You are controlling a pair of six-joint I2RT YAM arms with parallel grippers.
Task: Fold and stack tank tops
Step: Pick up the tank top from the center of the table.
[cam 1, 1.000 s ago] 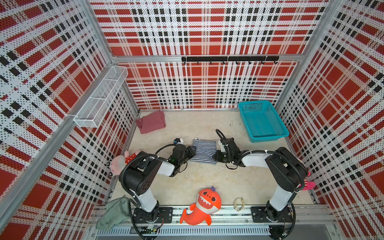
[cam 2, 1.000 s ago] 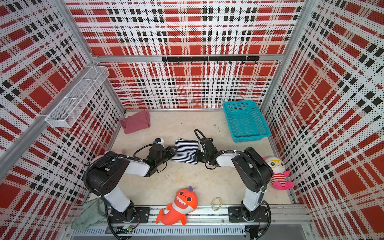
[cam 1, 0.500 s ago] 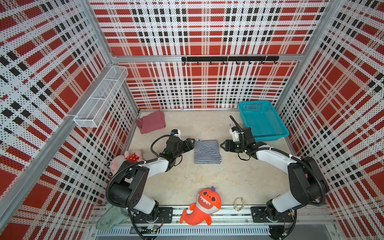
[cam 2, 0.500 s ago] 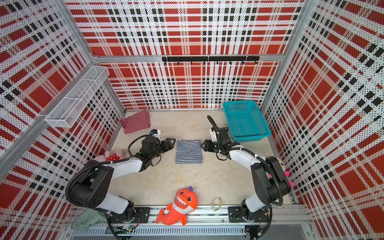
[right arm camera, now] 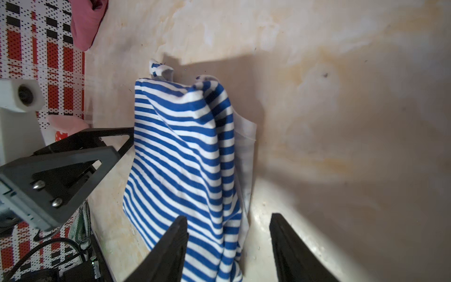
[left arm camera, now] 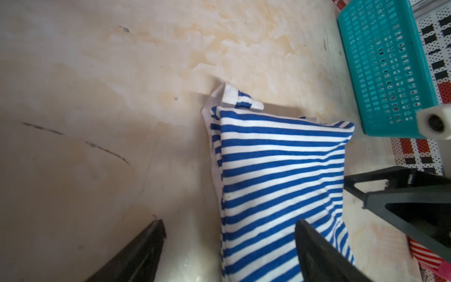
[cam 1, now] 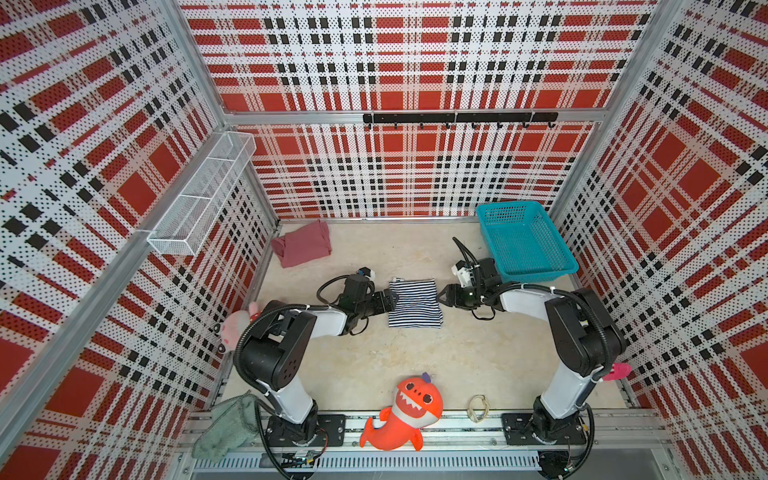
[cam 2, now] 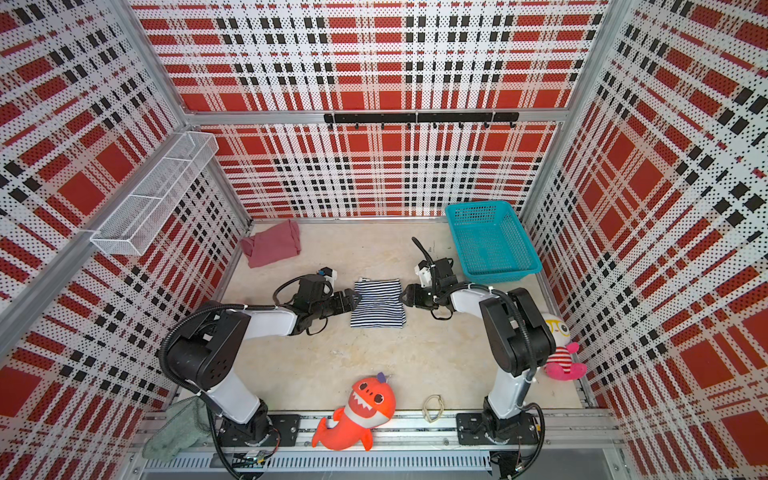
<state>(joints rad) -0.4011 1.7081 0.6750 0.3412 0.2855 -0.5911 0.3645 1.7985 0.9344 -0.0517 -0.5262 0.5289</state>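
Left gripper (cam 1: 393, 298) and right gripper (cam 1: 441, 297) returned beside folded striped tank top (cam 1: 414, 304), flanking it; fingers of both spread, pinching nothing; maroon tank top (cam 1: 302, 248) well apart.

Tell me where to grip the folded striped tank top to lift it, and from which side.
Probably its two side edges, one gripper from each side: the striped tank top lies folded flat, and the open left gripper and right gripper face those edges.

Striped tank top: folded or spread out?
Folded. The striped tank top lies as a compact rectangle; the wrist views show stacked layers along its edges.
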